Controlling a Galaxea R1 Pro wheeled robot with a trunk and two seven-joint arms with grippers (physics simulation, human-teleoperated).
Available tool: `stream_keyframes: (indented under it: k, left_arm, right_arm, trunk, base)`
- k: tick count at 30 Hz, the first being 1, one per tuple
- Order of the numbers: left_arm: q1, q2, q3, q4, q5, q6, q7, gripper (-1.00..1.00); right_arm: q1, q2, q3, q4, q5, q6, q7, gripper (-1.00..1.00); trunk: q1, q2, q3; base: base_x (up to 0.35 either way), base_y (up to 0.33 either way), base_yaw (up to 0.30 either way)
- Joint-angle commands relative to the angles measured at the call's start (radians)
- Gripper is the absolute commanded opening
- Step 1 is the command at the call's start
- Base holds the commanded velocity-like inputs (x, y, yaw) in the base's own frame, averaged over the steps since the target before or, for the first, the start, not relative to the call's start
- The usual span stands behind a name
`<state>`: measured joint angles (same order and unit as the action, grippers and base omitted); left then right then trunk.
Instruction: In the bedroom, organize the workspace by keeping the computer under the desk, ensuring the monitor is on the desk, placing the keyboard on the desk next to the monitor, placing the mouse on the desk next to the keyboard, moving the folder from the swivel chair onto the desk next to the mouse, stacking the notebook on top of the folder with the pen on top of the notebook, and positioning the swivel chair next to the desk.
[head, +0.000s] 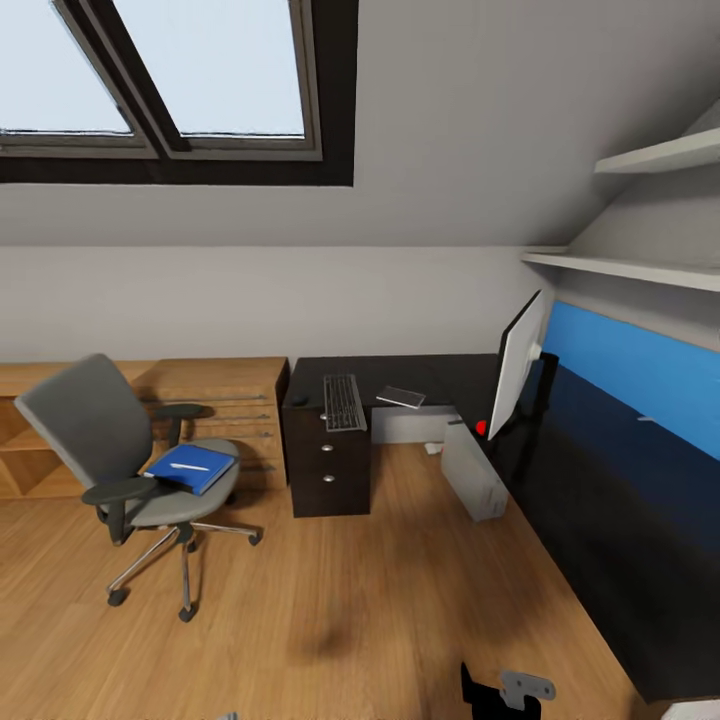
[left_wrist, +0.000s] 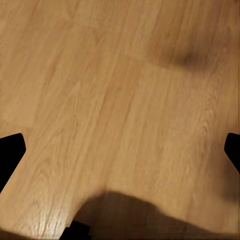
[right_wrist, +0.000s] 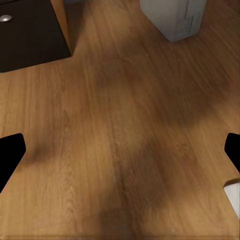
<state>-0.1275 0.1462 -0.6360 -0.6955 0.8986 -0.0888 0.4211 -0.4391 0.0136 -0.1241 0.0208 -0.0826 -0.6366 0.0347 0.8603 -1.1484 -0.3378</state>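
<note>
Daylight from two skylights (head: 180, 70) is cast over the attic bedroom in the head view. A long black L-shaped bench (head: 600, 500) is seen at the right, with its three-drawer unit (head: 327, 455) at the near end of the short wing. A slim dark grey keyboard (head: 343, 402) and a small thin notebook (head: 400, 397) are laid on the bench top, apart from each other. A wide thin white-backed monitor (head: 520, 365) is stood at the bench corner. A pale grey boxy computer tower (head: 473, 470) is set on the floor by the bench edge. A grey padded swivel chair (head: 100, 440) is placed well left of the bench, with a flat bright blue folder (head: 190, 468) on its seat and a thin white pen (head: 188, 467) on the folder.

In the left wrist view, the left gripper (left_wrist: 120, 150) is shown with its black fingers (left_wrist: 10, 155) spread wide over light wood floor (left_wrist: 120, 100), nothing held.

In the right wrist view, the right gripper (right_wrist: 120, 150) is likewise shown wide apart and empty above the floor, with the tower's base and the drawer unit's lower corner ahead.
</note>
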Motion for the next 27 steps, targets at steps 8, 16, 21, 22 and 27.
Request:
stream_keyframes:
  k: [8,16,21,22,27]
  left_arm:
    - [-0.001,-0.001,-0.008,-0.001,0.01,-0.008,0.007,1.0]
    - [-0.001,-0.002,-0.008,0.0,0.011,-0.008,0.007,1.0]
    - [-0.001,-0.002,-0.008,0.001,0.011,-0.008,0.007,1.0]
    - [-0.001,-0.002,-0.008,0.001,0.011,-0.008,0.007,1.0]
    - [-0.001,-0.003,-0.008,0.001,0.01,-0.008,0.008,1.0]
  right_arm:
    - [-0.001,0.0,0.0,0.002,-0.008,-0.005,0.004,1.0]
    - [-0.001,0.01,0.0,0.002,-0.008,-0.006,0.002,1.0]
    - [-0.001,0.012,0.0,0.002,-0.008,-0.005,0.002,1.0]
    - [-0.001,0.013,0.0,0.002,-0.007,-0.004,0.002,1.0]
    - [-0.001,0.024,0.001,0.002,-0.005,-0.002,0.002,1.0]
  trunk:
    - [-0.031,0.055,0.024]
    - [-0.061,0.111,0.049]
    - [-0.069,0.125,0.054]
    - [-0.069,0.125,0.054]
    - [-0.073,0.132,0.052]
  base:
    - [-0.005,0.0,0.006]
    - [-0.001,0.0,0.18]
    - [-0.059,-0.001,0.255]
    - [-0.164,-0.014,0.247]
    - [-0.268,-0.06,0.201]
